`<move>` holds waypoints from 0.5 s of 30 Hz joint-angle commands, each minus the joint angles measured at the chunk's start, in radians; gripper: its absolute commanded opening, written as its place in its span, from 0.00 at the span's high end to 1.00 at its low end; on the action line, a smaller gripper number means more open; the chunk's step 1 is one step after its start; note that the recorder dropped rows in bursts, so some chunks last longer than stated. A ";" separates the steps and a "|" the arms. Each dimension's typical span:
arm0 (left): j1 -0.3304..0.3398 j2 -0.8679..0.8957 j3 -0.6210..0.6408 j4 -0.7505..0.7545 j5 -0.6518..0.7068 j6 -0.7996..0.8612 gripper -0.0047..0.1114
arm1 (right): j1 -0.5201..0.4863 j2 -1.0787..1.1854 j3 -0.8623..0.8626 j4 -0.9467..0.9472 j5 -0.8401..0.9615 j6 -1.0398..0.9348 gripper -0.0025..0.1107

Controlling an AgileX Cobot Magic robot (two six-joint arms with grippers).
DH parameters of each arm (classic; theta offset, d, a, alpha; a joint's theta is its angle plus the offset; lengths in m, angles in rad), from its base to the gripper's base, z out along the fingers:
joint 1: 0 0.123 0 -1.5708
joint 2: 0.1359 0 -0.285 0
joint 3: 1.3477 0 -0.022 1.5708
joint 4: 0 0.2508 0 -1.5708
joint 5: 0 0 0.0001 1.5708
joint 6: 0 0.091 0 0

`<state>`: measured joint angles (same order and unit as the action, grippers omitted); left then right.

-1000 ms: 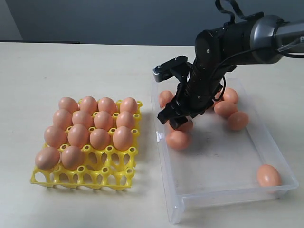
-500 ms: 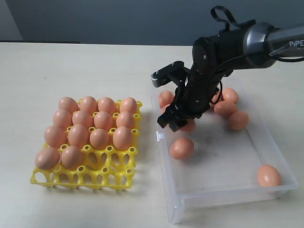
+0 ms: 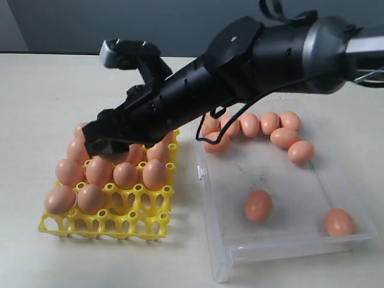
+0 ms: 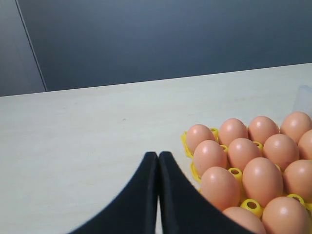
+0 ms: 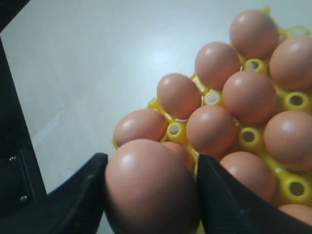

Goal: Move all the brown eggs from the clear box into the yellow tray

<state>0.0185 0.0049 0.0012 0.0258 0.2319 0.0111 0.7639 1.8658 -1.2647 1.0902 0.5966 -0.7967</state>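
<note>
A black right end effector [image 3: 109,143] reaches across and hovers over the yellow tray [image 3: 129,223], grasping one brown egg [image 5: 151,185] between its fingers. The tray, its far rows filled, sits on the pale counter [image 3: 48,90] at nine o'clock from the clear box [image 3: 214,240]. Inside the box, loose eggs [image 3: 270,123] line the twelve o'clock wall, one lies near the middle, and one sits at five o'clock. The left end effector [image 4: 158,163] is clenched and empty.
</note>
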 commanded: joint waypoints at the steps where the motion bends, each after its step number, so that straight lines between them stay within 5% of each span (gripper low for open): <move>1: -0.011 -0.005 -0.001 0.001 0.000 -0.001 0.96 | 0.041 0.054 0.005 0.021 -0.009 -0.021 0.98; 15: -0.011 -0.005 -0.001 0.001 0.000 -0.001 0.96 | 0.058 0.129 0.005 -0.049 -0.030 -0.019 0.98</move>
<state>0.0185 0.0049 0.0012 0.0258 0.2319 0.0111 0.8206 1.9996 -1.2647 1.0688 0.5764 -0.8106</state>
